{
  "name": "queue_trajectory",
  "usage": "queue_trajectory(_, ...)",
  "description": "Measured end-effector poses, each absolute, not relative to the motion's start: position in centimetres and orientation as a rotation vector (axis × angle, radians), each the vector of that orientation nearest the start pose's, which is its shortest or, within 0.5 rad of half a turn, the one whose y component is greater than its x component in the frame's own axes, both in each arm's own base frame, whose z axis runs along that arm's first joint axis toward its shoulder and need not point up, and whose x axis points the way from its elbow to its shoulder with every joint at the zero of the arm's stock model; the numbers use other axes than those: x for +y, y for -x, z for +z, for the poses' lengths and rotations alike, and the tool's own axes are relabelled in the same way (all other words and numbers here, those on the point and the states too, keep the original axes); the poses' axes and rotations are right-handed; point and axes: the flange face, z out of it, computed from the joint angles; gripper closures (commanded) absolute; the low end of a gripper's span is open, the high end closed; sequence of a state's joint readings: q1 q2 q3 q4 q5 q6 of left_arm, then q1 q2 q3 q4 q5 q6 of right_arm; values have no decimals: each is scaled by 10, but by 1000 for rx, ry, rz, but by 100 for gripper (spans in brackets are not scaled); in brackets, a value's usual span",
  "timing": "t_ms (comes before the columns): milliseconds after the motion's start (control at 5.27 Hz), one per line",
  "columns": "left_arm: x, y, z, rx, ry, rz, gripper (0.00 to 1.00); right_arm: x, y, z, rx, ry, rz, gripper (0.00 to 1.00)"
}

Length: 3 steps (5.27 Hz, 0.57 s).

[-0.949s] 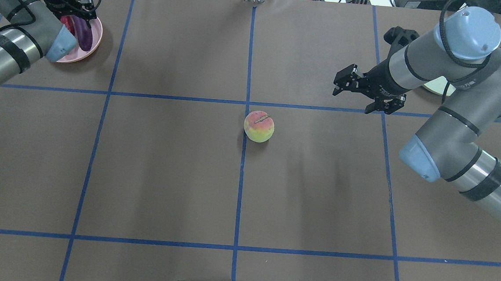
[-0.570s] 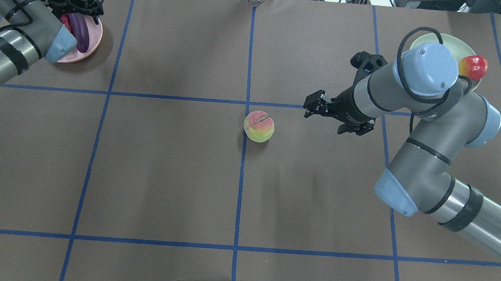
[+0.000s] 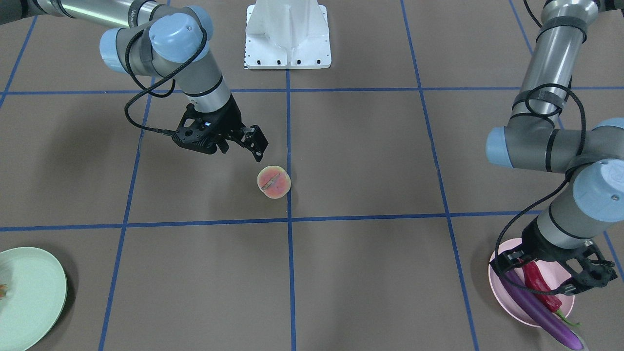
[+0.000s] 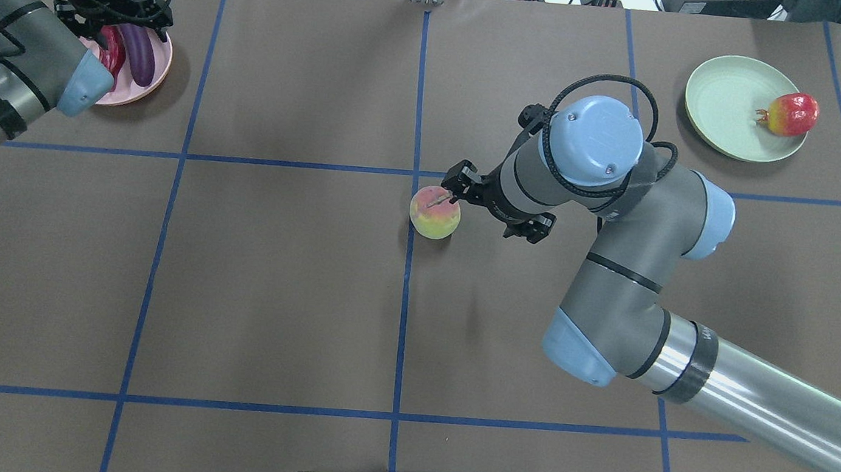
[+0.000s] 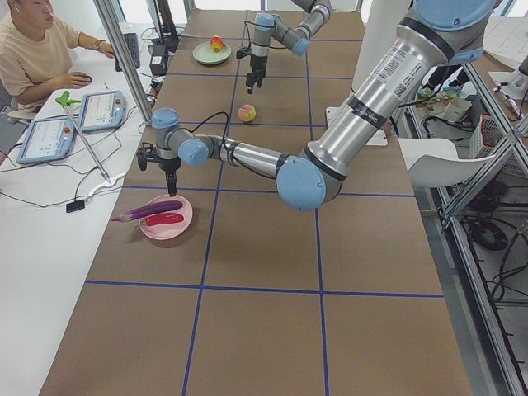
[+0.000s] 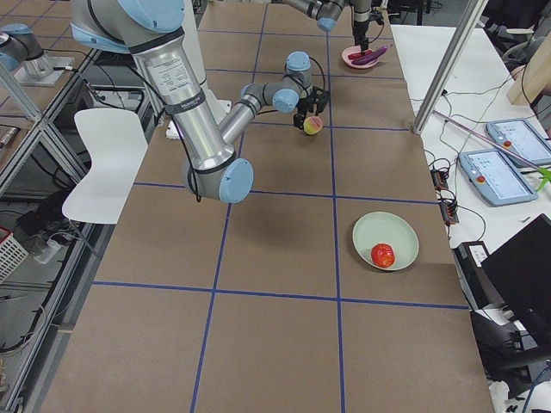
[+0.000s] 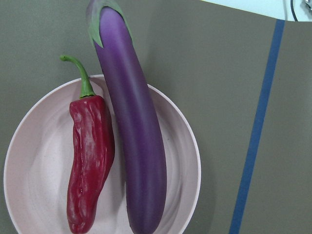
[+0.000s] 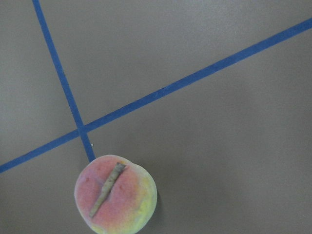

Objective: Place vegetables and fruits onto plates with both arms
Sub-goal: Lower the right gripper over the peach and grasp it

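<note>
The peach lies slit-up at the table's centre, also in the front view point(image 3: 274, 182) and the right wrist view point(image 8: 115, 195). My right gripper point(image 4: 495, 206) point(image 3: 222, 146) hangs open and empty just right of it, above the table. The pomegranate point(image 4: 792, 114) rests on the pale green plate point(image 4: 729, 102) at the far right. The eggplant point(image 4: 139, 53) point(image 7: 134, 146) and the red chili pepper point(image 4: 111, 51) point(image 7: 87, 165) lie side by side on the pink plate point(image 4: 157, 78) point(image 7: 34, 161). My left gripper point(image 4: 114, 18) point(image 3: 548, 270) hovers open above them.
The white robot base point(image 3: 287, 34) stands at the near middle edge. Blue tape lines point(image 4: 405, 301) divide the brown table. In the left side view an operator point(image 5: 37, 49) sits beside tablets point(image 5: 103, 107) and a metal post point(image 5: 124, 58).
My right arm swung left from the green plate to the peach, uncovering the plate and pomegranate. My left gripper stayed over the pink plate.
</note>
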State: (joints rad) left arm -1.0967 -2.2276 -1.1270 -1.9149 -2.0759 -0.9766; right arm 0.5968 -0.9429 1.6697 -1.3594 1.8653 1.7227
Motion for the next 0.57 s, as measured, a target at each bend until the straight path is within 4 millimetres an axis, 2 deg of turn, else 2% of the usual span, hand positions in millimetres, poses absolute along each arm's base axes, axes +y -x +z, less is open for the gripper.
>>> queue_trajectory(190,-725,-276,435,737,-87,-339,0,-477,522,211,-971,77,658,1)
queue_trajectory(570,-721,-276,437,735,-88,-339,0,-483,551,214,-931,86,751,1)
